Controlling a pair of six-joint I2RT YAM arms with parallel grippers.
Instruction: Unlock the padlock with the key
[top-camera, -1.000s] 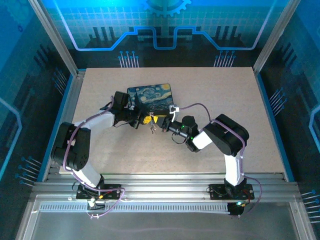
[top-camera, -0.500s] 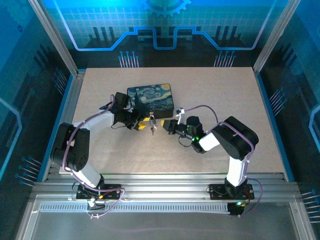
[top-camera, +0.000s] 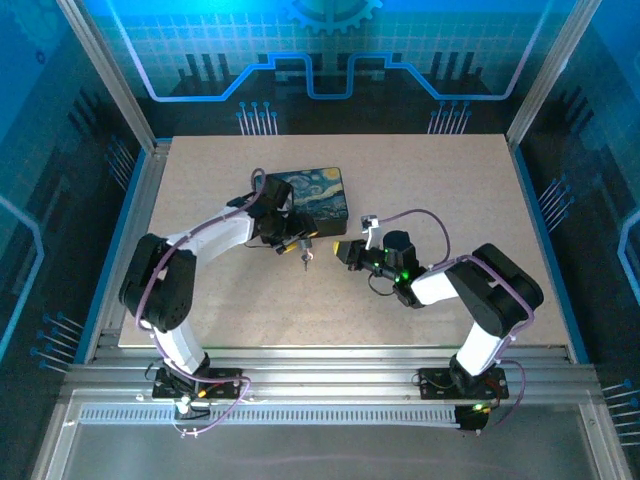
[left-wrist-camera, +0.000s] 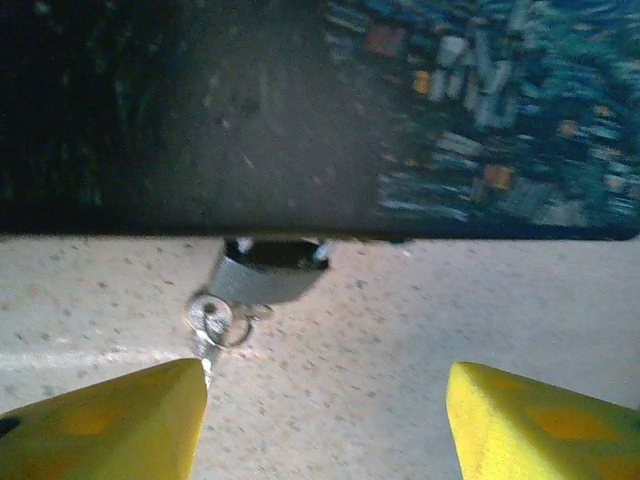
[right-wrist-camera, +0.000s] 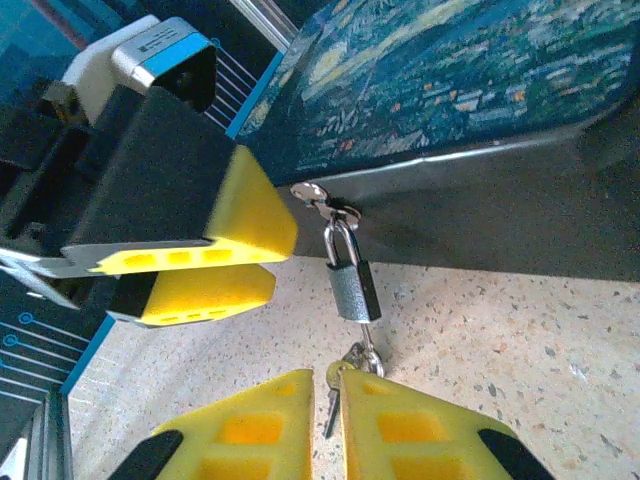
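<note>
Hanging from the box front: padlock, key dangling just below it. Left tool wide apart, facing the padlock. Right tool nearly together, thin slit, key near its tips.

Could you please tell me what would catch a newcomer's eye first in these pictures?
The dark painted box with its swirling blue-yellow print sits near the middle of the table. A small padlock hangs at its near side with a key dangling below, flanked by the yellow left fingers, wide apart, and the right fingers, nearly together.
</note>
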